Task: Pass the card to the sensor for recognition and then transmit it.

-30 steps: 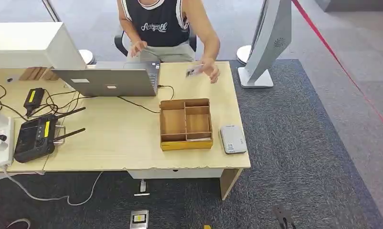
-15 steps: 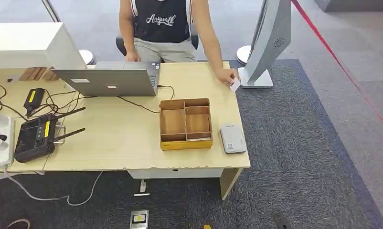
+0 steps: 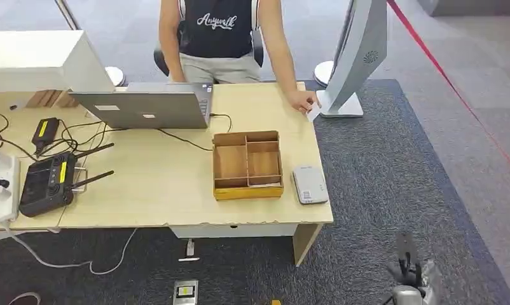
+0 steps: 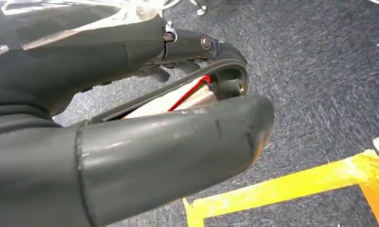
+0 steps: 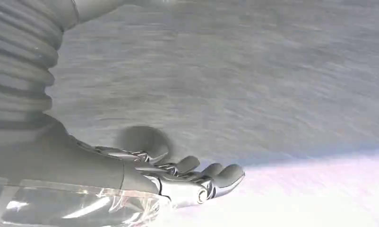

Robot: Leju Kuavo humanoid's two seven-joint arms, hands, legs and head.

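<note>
Compared with one second ago, you will see the person's hand (image 3: pixel 301 100) has travelled from above the desk to the far right corner of the desk (image 3: pixel 157 184), and the card (image 3: pixel 313 113) it pinches now overhangs that edge, just beside the base of the grey stand (image 3: pixel 357 57). Against half a second ago, hand and card have barely shifted. The right hand (image 3: pixel 410 279) has come into the head view at the lower right, over the carpet; it was not there a second ago.

Right hand pose: raised low, well apart from the desk, dark fingers pointing up. In the right wrist view the right hand (image 5: pixel 178 177) is released, fingers extended side by side, nothing in them. The left hand (image 4: pixel 145 142) hangs over grey carpet and yellow floor tape (image 4: pixel 291 189); its thick matte thumb and dark fingers lie apart around nothing.

Materials: pale wood-laminate desk; partitioned cardboard tray (image 3: pixel 247 165); just beside its right side a flat, rounded grey sensor (image 3: pixel 310 185); card white, thin, rectangular.
</note>
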